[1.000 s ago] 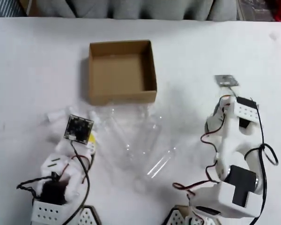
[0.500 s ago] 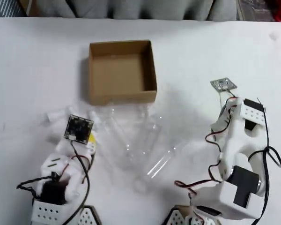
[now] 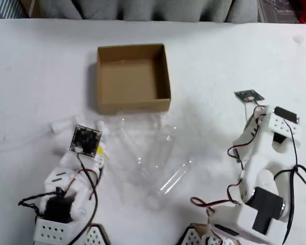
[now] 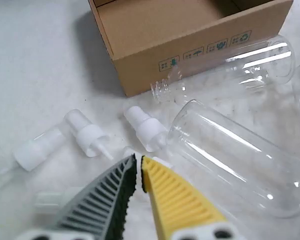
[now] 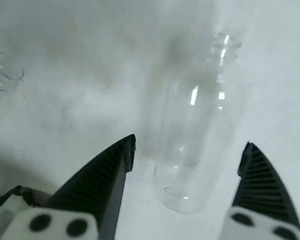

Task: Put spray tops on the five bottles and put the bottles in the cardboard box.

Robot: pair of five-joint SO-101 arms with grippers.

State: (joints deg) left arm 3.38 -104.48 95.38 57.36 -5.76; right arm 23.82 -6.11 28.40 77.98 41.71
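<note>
Bottles (image 3: pixel 160 149): clear, lying on their sides in a loose cluster at mid tabletop, at 6 o'clock from the cardboard box; exact count not readable in the high view.
Bottle by box (image 4: pixel 225 67): lies along the box's front wall, just beside it; threaded neck bare.
Large bottle (image 4: pixel 235 165): on its side, base turned toward the spray tops.
Bottle under right arm (image 5: pixel 200 100): lies flat on the tabletop, neck bare.
Spray tops (image 3: pixel 61 126): white, loose on the tabletop at 9 o'clock from the bottle cluster; left wrist view shows one (image 4: pixel 145 129) just beside the large bottle's base and another (image 4: pixel 85 134) near it.
Cardboard box (image 3: pixel 135 106): open top, upright, at 12 o'clock from the bottles; brown floor visible.
Left gripper (image 4: pixel 138 161): grey and yellow fingers pressed together, nothing between them; tips hang just short of the spray tops.
Right gripper (image 5: pixel 189 145): fingers spread wide; the bottle shows in the gap, neither finger touching it.
Left arm (image 3: pixel 66 189): at 7 o'clock on the tabletop.
Right arm (image 3: pixel 265 153): at 4 o'clock.
Tabletop (image 3: pixel 234 51): white.
</note>
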